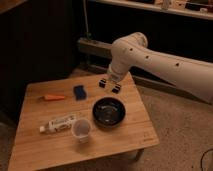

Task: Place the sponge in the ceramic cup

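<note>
The sponge (79, 91), a small dark-blue block, lies flat on the wooden table (45, 145) toward its far middle. The ceramic cup (81, 130), pale and round, stands near the table's front, left of the black bowl. My gripper (109, 86) hangs from the white arm (150, 57) above the table's far right part, to the right of the sponge and above the bowl's far rim. Its two fingers stand apart with nothing between them.
A wide black bowl (108, 111) sits right of the cup. A white tube (57, 123) lies left of the cup, and an orange carrot-like object (53, 97) lies at the far left. A low ledge and dark wall run behind the table.
</note>
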`<action>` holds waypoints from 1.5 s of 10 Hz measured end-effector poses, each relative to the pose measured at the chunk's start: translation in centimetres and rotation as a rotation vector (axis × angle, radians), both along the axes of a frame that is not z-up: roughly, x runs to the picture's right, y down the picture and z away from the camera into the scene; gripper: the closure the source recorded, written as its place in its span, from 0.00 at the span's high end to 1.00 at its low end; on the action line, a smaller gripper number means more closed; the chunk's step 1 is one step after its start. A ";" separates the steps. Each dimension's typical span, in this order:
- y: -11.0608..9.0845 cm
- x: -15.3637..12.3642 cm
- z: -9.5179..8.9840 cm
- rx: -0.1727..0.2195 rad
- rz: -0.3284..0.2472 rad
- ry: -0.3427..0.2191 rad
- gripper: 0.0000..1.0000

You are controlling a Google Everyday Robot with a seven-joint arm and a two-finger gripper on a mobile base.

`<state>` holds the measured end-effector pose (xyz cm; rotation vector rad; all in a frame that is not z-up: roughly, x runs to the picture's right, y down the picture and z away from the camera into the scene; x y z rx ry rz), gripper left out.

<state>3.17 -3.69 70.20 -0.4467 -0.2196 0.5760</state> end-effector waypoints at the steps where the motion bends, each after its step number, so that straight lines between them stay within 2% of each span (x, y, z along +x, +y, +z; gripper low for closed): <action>1: -0.2 0.3 -0.1 0.027 0.066 -0.046 0.61; 3: -0.5 0.3 -0.3 0.046 0.105 -0.074 0.61; 6: -0.5 0.2 -0.3 0.047 0.092 -0.064 0.61; 7: -1.1 -0.7 -0.6 0.054 0.043 -0.035 0.61; 10: -3.2 -4.6 0.0 0.073 -0.063 -0.046 0.61; 11: -3.6 -5.4 0.5 0.066 -0.087 -0.032 0.61; 12: -3.8 -5.8 1.3 0.042 -0.082 0.025 0.61; 13: -3.5 -6.0 1.7 -0.003 -0.022 0.106 0.61; 15: -2.9 -4.7 2.0 -0.058 0.130 0.283 0.61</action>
